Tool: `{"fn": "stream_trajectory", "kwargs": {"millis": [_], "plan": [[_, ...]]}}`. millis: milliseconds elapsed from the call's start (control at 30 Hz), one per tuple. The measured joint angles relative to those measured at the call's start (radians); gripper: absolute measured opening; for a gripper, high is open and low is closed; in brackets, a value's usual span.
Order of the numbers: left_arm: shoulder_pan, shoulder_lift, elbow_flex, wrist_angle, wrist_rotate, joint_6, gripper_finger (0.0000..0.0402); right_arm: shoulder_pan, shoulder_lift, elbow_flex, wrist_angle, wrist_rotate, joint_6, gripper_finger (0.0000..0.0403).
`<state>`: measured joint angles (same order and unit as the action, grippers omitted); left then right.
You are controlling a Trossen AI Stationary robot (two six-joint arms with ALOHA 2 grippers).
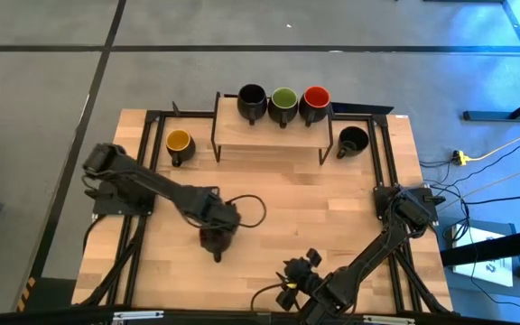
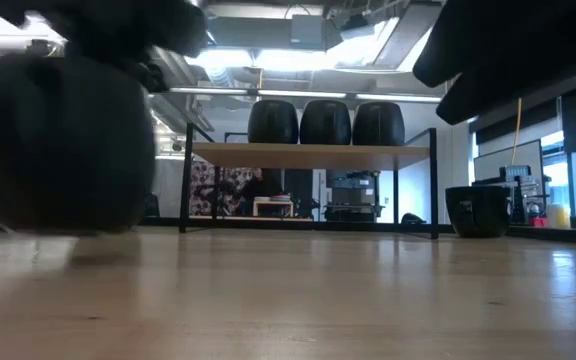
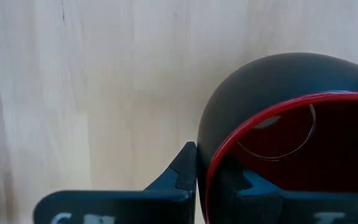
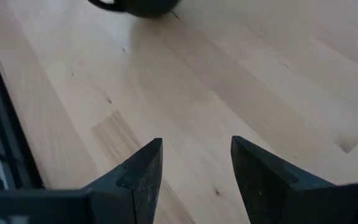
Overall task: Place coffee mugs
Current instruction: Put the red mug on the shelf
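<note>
Pale wood planks make up the table (image 1: 332,217) you are working over, with a small raised shelf (image 1: 269,134) along its far edge. Your left end effector (image 1: 217,236) sits near the table's middle, clamped on the rim of a red-lined mug (image 3: 291,130), one finger inside the wall and one outside; that pinch seems chosen so the cup hangs upright for setting down. In the low view the mug (image 2: 63,140) looks just clear of the wood. Your right end effector (image 4: 194,174) waits by the near edge, fingers apart and holding nothing. On the shelf stand three mugs in a row: black (image 1: 252,99), green (image 1: 283,101), red (image 1: 315,99). A yellow-lined mug (image 1: 180,144) stands left of the shelf, a black one (image 1: 353,140) to its right, both probably awaiting placement.
</note>
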<state>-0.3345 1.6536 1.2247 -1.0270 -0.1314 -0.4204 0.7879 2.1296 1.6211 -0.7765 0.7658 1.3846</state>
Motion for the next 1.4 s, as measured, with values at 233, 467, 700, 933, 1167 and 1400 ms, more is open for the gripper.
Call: {"fn": "stream_trajectory", "kwargs": {"millis": [233, 467, 700, 933, 1167, 1400], "plan": [[0.041, 0.16, 0.172, -0.034, -0.03, 0.066, 0.001, -0.001, 0.0, 0.0, 0.001, -0.007, 0.0, 0.0179], [0.06, 0.225, 0.225, -0.029, -0.068, 0.086, 0.001, -0.001, 0.0, 0.0, 0.001, -0.007, -0.001, 0.0179], [0.062, 0.224, 0.221, -0.013, -0.058, 0.083, 0.0056, -0.001, 0.0, 0.0, -0.002, -0.009, -0.002, 0.0179], [0.062, 0.218, 0.293, -0.056, -0.048, 0.084, 0.0103, -0.003, 0.0, 0.0, -0.002, 0.007, -0.002, 0.0179], [0.034, 0.177, 0.421, -0.159, -0.128, 0.214, 0.0109, -0.003, 0.0, 0.0, 0.053, 0.005, -0.005, 0.0179], [-0.058, -0.045, 0.388, -0.15, -0.185, 0.191, 0.0109, -0.015, 0.001, 0.0, 0.204, 0.037, -0.075, 0.0179]]}}
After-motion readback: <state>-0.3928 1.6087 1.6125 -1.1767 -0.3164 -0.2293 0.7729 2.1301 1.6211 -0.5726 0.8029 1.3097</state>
